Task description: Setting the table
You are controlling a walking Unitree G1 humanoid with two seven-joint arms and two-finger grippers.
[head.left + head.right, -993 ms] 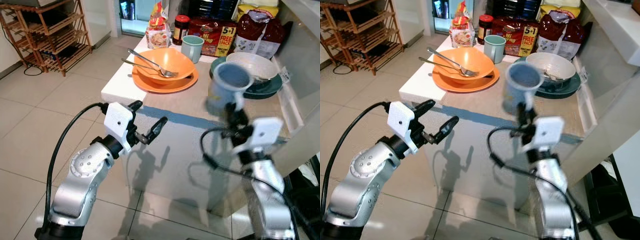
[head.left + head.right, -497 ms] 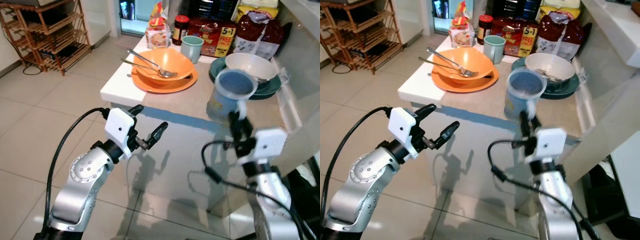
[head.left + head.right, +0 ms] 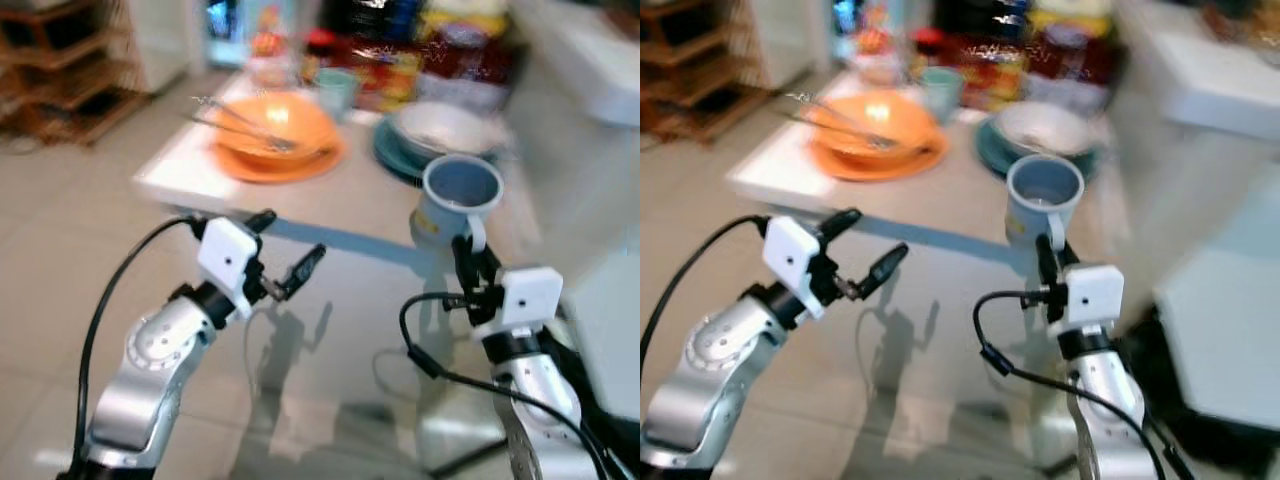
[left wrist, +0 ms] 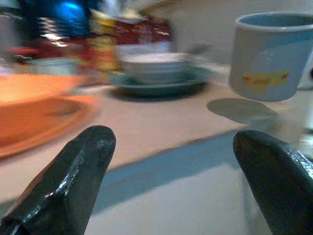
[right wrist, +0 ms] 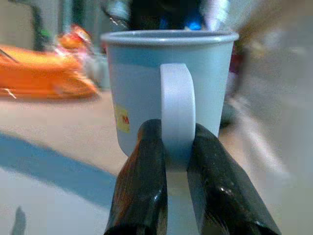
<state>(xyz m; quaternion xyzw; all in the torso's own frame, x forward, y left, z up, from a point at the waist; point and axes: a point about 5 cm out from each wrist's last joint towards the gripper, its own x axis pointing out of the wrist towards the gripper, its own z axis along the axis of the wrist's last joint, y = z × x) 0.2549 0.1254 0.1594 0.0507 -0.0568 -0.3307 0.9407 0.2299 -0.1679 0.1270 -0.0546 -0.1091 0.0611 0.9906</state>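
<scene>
Right hand (image 3: 470, 262) is closed on the handle of a pale blue mug (image 3: 456, 200), its two black fingers (image 5: 145, 181) pinching the loop from either side, as the right wrist view shows plainly. The mug is held upright with its mouth up, near the front edge of the bench (image 3: 330, 205); a yellow label (image 4: 264, 80) shows on its side, and its base hangs clear of the bench top. A round shadow lies on the bench just beside it in the left wrist view.

Left hand (image 3: 283, 252) hovers in front of the bench edge, a little higher than the top, with its fingers (image 4: 73, 181) spread wide apart and nothing between them.

Farther back on the bench, an orange bowl (image 3: 268, 126) sits on an orange plate (image 3: 285, 163), with metal cutlery (image 3: 235, 122) resting in the bowl. Behind the mug, a white bowl (image 3: 440, 125) sits on a dark green plate (image 3: 395, 160). A second small greenish cup (image 3: 337, 90) stands between the two bowls, toward the back, and blurred food packets (image 3: 440, 50) line the far edge. A wooden rack (image 3: 60, 80) stands on the tiled floor (image 3: 60, 250) off to the left. Both head views are blurred.
</scene>
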